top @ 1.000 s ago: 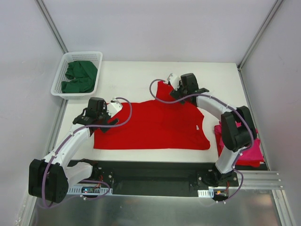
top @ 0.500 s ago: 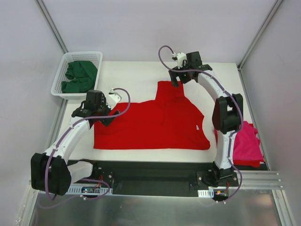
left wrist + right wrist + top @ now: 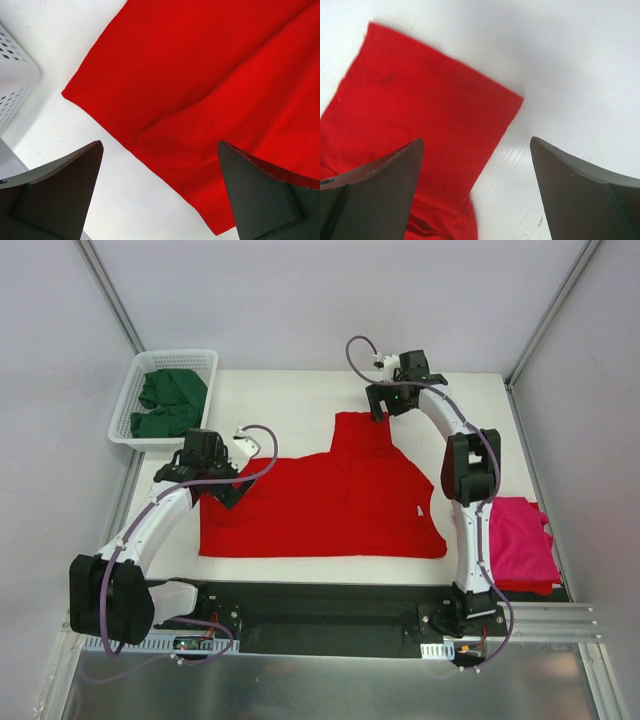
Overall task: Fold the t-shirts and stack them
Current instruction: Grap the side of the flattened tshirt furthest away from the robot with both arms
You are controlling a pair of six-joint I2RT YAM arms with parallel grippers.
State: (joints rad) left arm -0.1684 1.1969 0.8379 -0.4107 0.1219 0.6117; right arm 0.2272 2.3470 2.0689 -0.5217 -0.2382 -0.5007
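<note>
A bright red t-shirt (image 3: 330,502) lies spread flat on the white table, one sleeve (image 3: 362,430) pointing to the far side. My left gripper (image 3: 213,485) hovers open over the shirt's left edge, where the left wrist view shows a folded-over red corner (image 3: 200,75) between the open left gripper (image 3: 160,144). My right gripper (image 3: 385,408) is open above the far sleeve's end; in the right wrist view the right gripper (image 3: 476,139) straddles that sleeve's corner (image 3: 410,100). A folded magenta-pink t-shirt (image 3: 520,545) lies at the right. Dark green t-shirts (image 3: 170,402) fill the basket.
The white lattice basket (image 3: 140,364) stands at the table's far left corner; its wall (image 3: 15,75) shows beside the left gripper. Grey enclosure walls and metal posts border the table. The right arm stretches upright over the pink shirt's left side.
The right gripper let the far sleeve lie flat, opened, and moved away to the sleeve's far end, the arm stretching out. The left gripper shifted slightly and stayed open.
</note>
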